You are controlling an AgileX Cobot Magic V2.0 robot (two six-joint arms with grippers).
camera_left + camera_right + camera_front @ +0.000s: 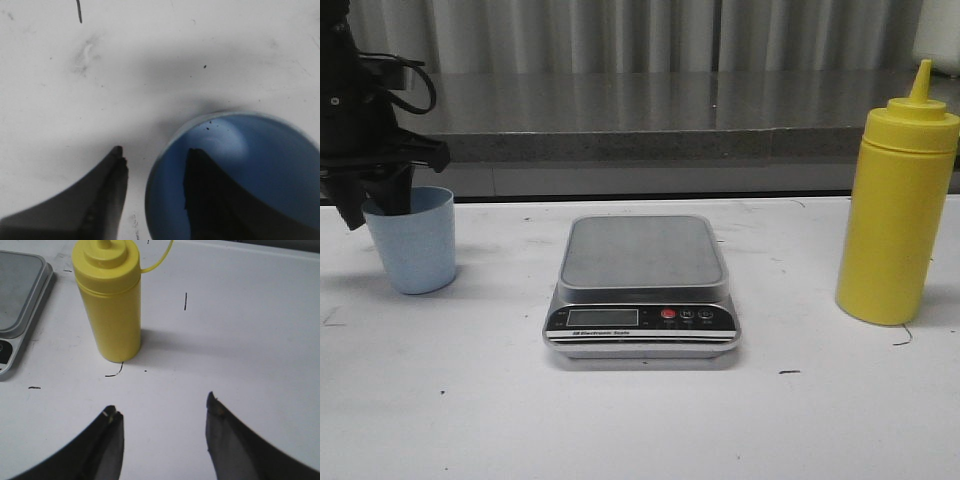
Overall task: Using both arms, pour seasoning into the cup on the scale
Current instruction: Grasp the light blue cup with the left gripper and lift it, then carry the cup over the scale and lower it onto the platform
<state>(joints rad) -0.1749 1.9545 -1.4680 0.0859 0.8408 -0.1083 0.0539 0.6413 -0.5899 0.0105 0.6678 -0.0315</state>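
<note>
The pale blue cup (417, 243) stands on the white table, left of the scale (644, 262) and apart from it. My left gripper (382, 203) comes down over the cup's left rim. In the left wrist view one finger (212, 195) is inside the cup (260, 165) and the other is outside; a strip of table shows between that outer finger and the cup wall, so the left gripper (155, 152) is open. The yellow seasoning bottle (898, 215) stands upright at the right. My right gripper (161, 405) is open and empty, short of the bottle (112, 310).
A grey ledge and a ribbed wall (650, 110) run behind the table. The scale's corner (20, 295) shows beside the bottle in the right wrist view. Small dark marks dot the table (185, 301).
</note>
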